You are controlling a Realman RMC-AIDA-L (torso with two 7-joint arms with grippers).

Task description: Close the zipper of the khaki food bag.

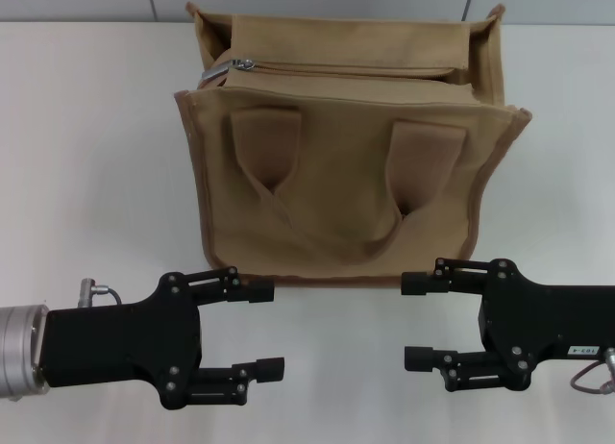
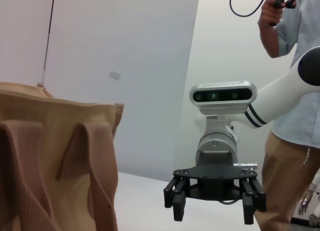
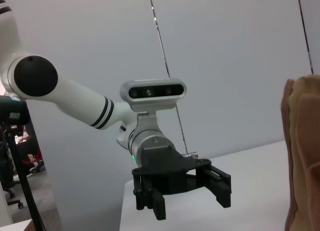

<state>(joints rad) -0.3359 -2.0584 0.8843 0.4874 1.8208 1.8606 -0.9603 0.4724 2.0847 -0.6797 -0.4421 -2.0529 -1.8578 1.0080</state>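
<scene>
The khaki food bag (image 1: 346,165) stands upright on the white worktop (image 1: 86,175), its zipper (image 1: 336,69) pull at the left end of the top. In front of the bag, the left gripper (image 1: 272,329) and right gripper (image 1: 404,321) hover with fingers released, grey wall (image 1: 96,0) behind.

Khaki food bag (image 1: 346,189) stood on the table (image 1: 86,156), beyond both sets of fingertips and between them. Left gripper (image 1: 271,330) sat near the bag's front lower left corner, fingers spread, tips pointing toward the right gripper (image 1: 417,320). Right gripper's fingers were likewise apart, facing back at the left ones. Zipper (image 1: 346,69) ran along the bag's top, pull tab (image 1: 217,72) at its left end, well behind the left fingertips.
</scene>
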